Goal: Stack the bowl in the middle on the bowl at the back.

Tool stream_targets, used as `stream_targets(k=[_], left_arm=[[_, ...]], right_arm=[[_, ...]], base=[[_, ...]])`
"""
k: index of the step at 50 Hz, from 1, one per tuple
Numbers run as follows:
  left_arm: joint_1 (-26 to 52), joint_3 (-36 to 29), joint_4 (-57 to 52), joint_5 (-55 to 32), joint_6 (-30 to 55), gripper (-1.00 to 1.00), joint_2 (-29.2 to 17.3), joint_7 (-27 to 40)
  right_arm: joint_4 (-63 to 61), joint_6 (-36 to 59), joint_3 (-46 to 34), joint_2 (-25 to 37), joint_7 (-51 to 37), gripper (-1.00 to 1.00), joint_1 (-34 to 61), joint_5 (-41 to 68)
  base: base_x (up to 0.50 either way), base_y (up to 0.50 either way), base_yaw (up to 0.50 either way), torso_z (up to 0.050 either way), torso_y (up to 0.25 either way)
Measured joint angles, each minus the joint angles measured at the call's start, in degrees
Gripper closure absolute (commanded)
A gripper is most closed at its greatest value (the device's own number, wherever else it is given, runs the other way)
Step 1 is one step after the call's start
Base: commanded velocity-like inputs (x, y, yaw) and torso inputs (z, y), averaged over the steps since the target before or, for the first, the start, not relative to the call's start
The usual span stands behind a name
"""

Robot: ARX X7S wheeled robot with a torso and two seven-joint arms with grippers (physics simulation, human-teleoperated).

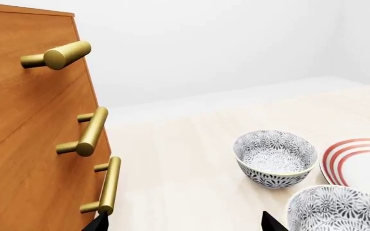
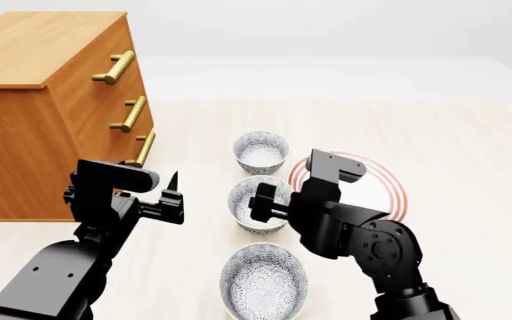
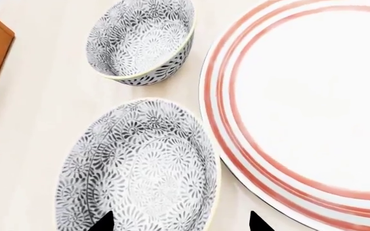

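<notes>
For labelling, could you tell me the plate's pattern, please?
The plate is white with concentric red rings near its rim, clearest in the right wrist view.

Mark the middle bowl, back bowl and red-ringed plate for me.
middle bowl point(image 3: 140, 173), right wrist view, inner floor.
back bowl point(image 2: 261, 151), head view, inside centre.
red-ringed plate point(image 3: 313, 101), right wrist view, bare white centre.

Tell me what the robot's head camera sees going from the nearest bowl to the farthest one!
Nearest bowl → bowl in the middle, with the right gripper at it → bowl at the back. All three stand apart in a line on the table.
</notes>
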State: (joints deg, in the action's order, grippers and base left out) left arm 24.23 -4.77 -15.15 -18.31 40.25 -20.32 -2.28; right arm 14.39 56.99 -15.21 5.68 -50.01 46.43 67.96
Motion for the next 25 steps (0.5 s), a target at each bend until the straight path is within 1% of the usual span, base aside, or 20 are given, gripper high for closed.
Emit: stream_targets(k=[25], left_arm=[[-0.1, -0.1, 1.0, -0.3, -0.8, -1.0, -0.2, 0.2]], right_arm=[[5.1, -2.8, -2.3, -0.5, 2.6, -1.0, 1.0, -0.9]], base=[[0.0, 0.0, 0.0, 0.0, 0.0]])
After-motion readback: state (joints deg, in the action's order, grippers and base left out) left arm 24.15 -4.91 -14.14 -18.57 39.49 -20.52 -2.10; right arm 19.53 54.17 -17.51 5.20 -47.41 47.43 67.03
